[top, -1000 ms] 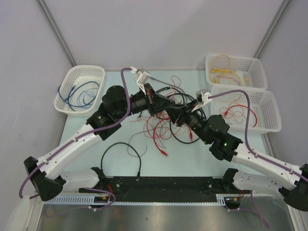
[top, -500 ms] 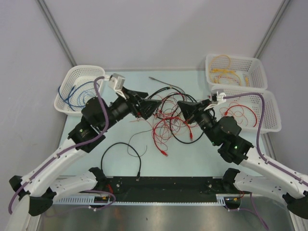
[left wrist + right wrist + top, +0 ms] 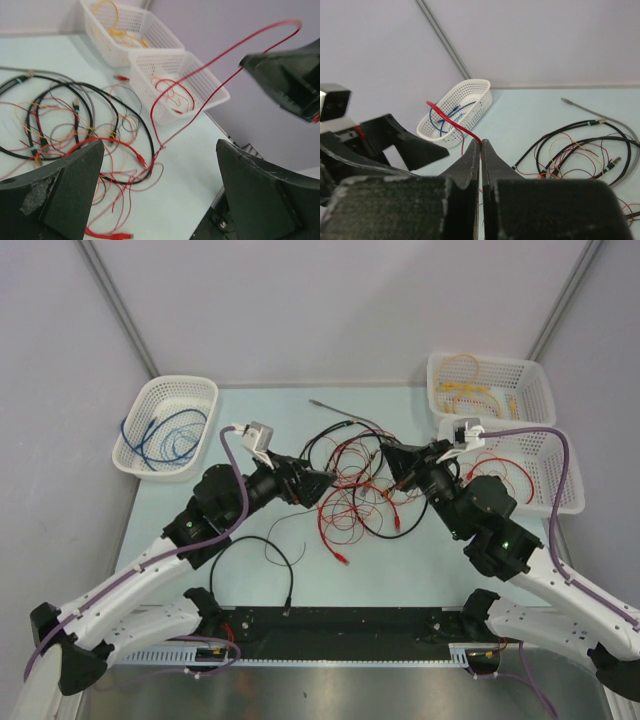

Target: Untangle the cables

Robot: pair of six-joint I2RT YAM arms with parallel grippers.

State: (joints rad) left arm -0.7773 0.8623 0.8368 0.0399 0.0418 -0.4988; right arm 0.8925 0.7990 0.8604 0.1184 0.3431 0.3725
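The cables (image 3: 352, 492) lie in a loose tangle of red, orange-yellow and black wires at mid-table, seen up close in the left wrist view (image 3: 75, 125). My right gripper (image 3: 386, 453) hangs over the tangle's right side. In its own view the right gripper (image 3: 481, 143) is shut on a thin red cable (image 3: 451, 121). That red cable (image 3: 200, 65) arcs up from the tangle to the right gripper's black fingers (image 3: 287, 75). My left gripper (image 3: 326, 483) is at the tangle's left edge, and the wrist view shows this left gripper (image 3: 160, 200) wide open and holding nothing.
A lone black cable (image 3: 255, 558) loops near the front left. A white basket (image 3: 170, 382) with blue cables stands far left. Two white baskets stand at right: one (image 3: 485, 357) with yellow cables and one (image 3: 570, 480) with red cables. A grey probe (image 3: 335, 410) lies at the back.
The left gripper opened and drew back leftward out of the tangle. The right gripper shut on the red cable and pulled back to the right, lifting a loop of it.
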